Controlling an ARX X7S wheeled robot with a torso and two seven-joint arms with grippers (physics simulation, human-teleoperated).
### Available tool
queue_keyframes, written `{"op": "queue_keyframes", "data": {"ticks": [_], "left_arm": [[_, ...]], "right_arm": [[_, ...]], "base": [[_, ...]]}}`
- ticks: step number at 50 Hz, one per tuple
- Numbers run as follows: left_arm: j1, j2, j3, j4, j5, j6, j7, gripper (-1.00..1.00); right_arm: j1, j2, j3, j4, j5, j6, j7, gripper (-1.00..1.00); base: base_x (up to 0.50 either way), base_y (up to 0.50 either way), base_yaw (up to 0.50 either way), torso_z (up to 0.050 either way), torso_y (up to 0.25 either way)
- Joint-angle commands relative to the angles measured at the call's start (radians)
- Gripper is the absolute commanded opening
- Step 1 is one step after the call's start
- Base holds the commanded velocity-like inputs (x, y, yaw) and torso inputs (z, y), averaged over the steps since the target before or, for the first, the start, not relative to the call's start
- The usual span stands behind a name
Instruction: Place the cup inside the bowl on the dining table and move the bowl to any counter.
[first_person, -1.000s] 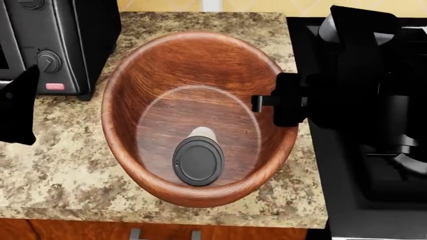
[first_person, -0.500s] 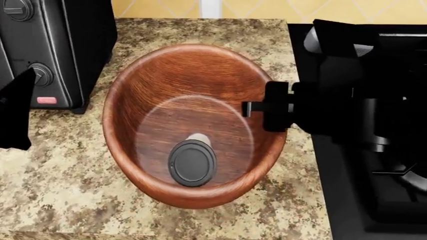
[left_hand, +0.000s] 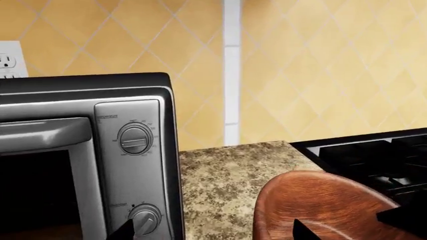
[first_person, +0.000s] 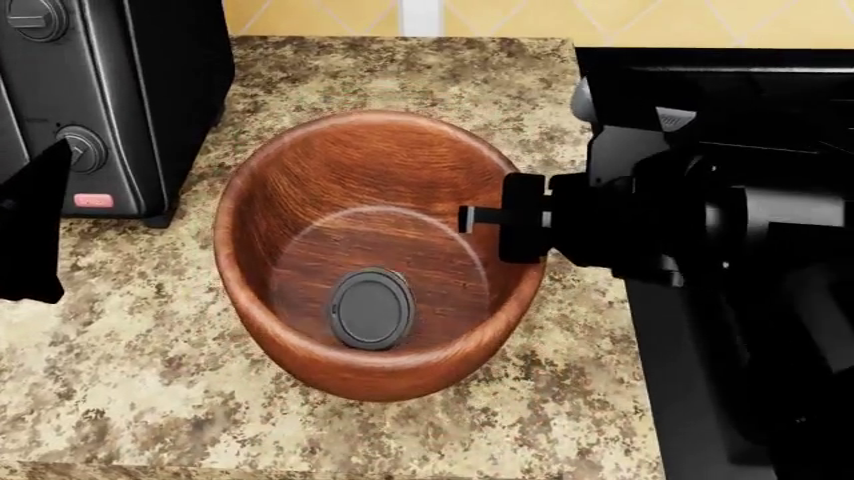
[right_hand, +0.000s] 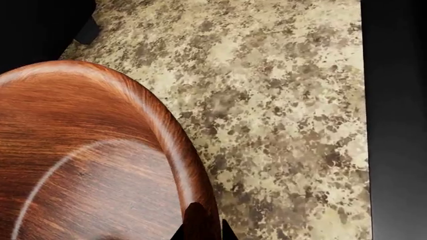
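Matte black blocky right arm (first_person: 694, 225), seemingly a grey rounded joint cap.

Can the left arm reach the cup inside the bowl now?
Probably yes. The cup stands in the open bowl with nothing over it, and the left pincer hangs beside the bowl; the right pincer grips only the right-hand rim.

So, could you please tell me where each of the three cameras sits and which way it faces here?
Head view: from the robot's head, down onto the counter, the bowl with the cup inside; the right tool pinches the bowl's rim, the left arm shows at the edge.
Left wrist view: near the left tool, level toward the toaster oven and tiled wall; only dark tool tips show.
Right wrist view: near the right tool, down along the bowl's rim; its fingertips show.
All three views share bowl and counter.
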Motion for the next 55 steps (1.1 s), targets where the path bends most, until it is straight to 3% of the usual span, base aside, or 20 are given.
{"op": "queue_keyframes", "data": {"ticks": [1, 13, 19, 20, 29, 40, 45, 46, 48, 52, 55], "left_arm": [[-0.016, 0.028, 0.024, -0.016, 0.022, -0.006, 0.0, 1.0], [-0.035, 0.061, 0.055, -0.046, 0.056, -0.012, 0.008, 1.0], [-0.012, 0.028, 0.031, -0.022, 0.031, -0.004, 0.01, 1.0], [-0.009, 0.022, 0.028, -0.018, 0.026, -0.005, 0.01, 1.0], [0.004, -0.001, 0.013, -0.007, 0.011, 0.0, 0.012, 1.0], [-0.005, -0.005, 0.012, -0.008, 0.001, -0.005, 0.014, 1.0], [-0.043, 0.032, 0.039, -0.043, 0.026, -0.02, 0.003, 1.0], [-0.035, 0.003, 0.021, -0.026, 0.01, -0.018, 0.006, 1.0], [-0.055, 0.034, 0.038, -0.058, 0.026, -0.023, 0.002, 1.0], [-0.109, 0.059, 0.066, -0.081, 0.047, -0.048, 0.001, 1.0], [-0.117, 0.043, 0.066, -0.072, 0.04, -0.065, -0.022, 1.0]], "right_arm": [[-0.026, -0.089, -0.008, 0.143, -0.027, -0.014, -0.085, -1.0], [-0.04, -0.092, -0.012, 0.157, -0.033, -0.018, -0.087, -1.0], [-0.02, -0.062, 0.002, 0.107, -0.021, -0.006, -0.051, -1.0], [-0.017, -0.055, 0.007, 0.096, -0.017, -0.005, -0.039, 1.0], [0.003, -0.031, 0.025, 0.064, -0.009, -0.013, -0.003, 1.0], [0.007, 0.129, 0.105, -0.25, 0.036, -0.101, 0.176, 1.0], [-0.02, 0.242, 0.132, -0.466, -0.001, -0.216, 0.276, 1.0], [-0.042, 0.279, 0.146, -0.531, -0.019, -0.274, 0.296, 1.0], [-0.095, 0.378, 0.165, -0.741, -0.11, -0.427, 0.375, 1.0], [-0.132, 0.511, 0.205, -1.029, -0.138, -0.526, 0.548, 1.0], [-0.157, 0.552, 0.219, -1.101, -0.131, -0.554, 0.593, 1.0]], "base": [[0.0, 0.0, 0.0, 0.0, 0.0], [0.0, 0.0, 0.0, 0.0, 0.0], [0.0, 0.0, 0.0, 0.0, 0.0], [0.0, 0.0, 0.0, 0.0, 0.0], [0.0, 0.0, 0.0, 0.0, 0.0], [0.0, 0.0, 0.0, 0.0, 0.0], [0.0, 0.0, 0.0, 0.0, 0.0], [0.0, 0.0, 0.0, 0.0, 0.0], [0.0, 0.0, 0.0, 0.0, 0.0], [0.0, 0.0, 0.0, 0.0, 0.0], [0.0, 0.0, 0.0, 0.0, 0.0]]}}
